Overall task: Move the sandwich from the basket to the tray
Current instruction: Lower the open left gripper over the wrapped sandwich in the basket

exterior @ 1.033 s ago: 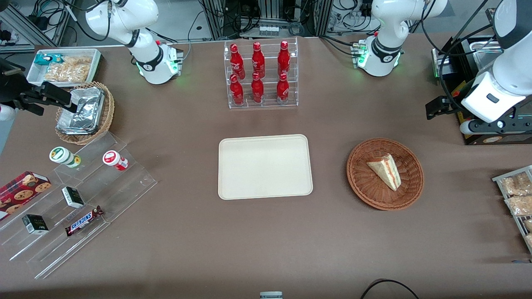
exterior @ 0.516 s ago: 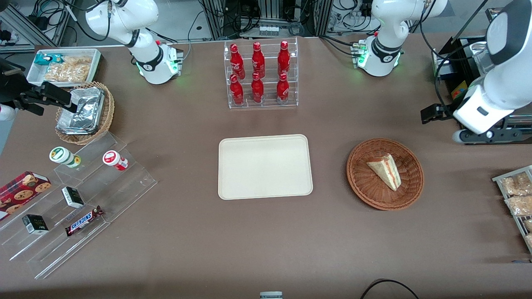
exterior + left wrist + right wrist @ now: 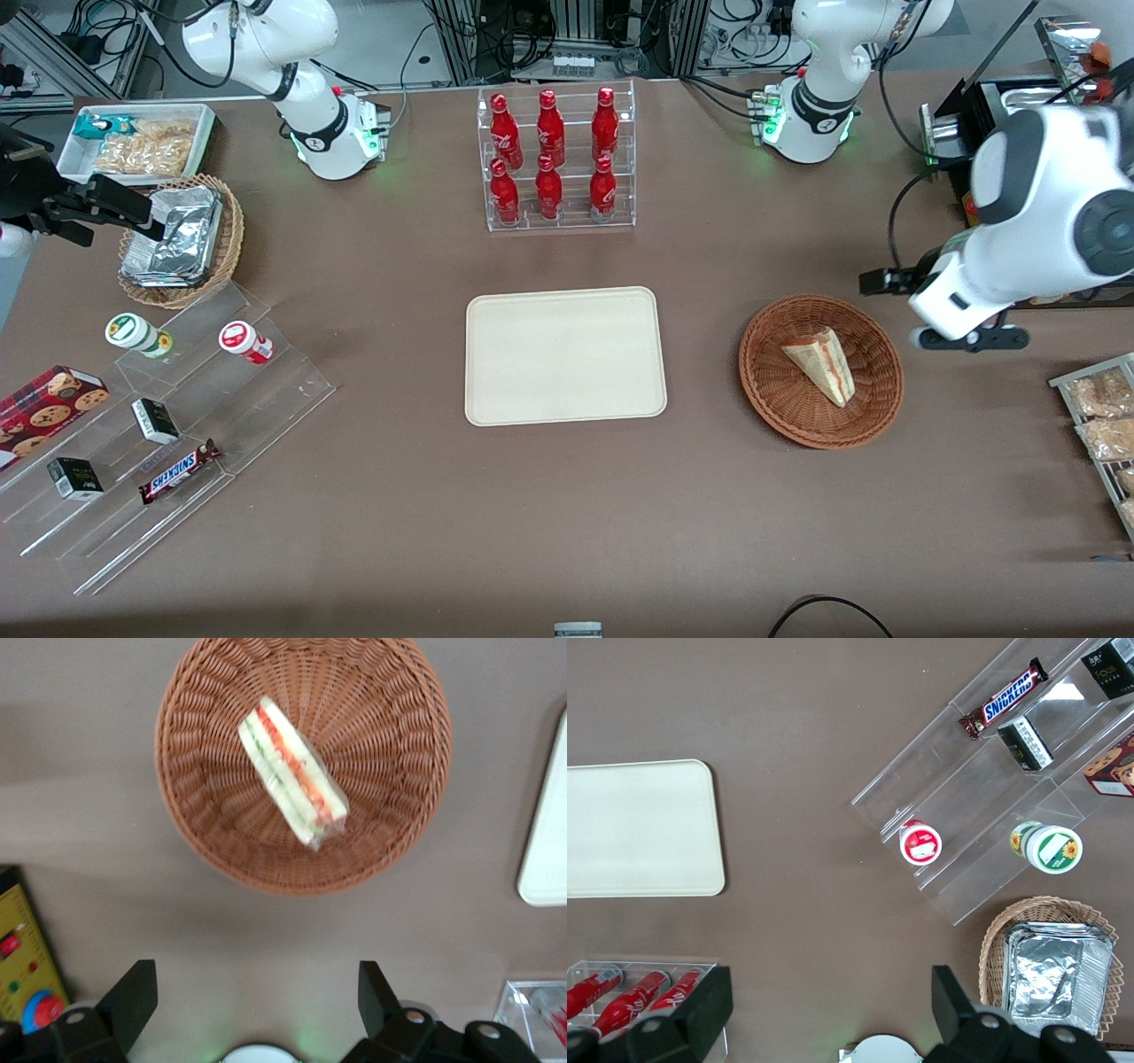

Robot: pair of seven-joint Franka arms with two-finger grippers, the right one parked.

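Your left arm is swinging in from the working arm's end of the table, bringing the gripper (image 3: 255, 997) toward the basket (image 3: 821, 370). It is now hovering above the table just beside the basket's rim, fingers (image 3: 133, 997) spread apart.

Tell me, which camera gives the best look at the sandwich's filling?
The left wrist view: the open gripper hovers beside the basket, and the sandwich shows its red and green layers. The front view shows it smaller; the right wrist view misses it.
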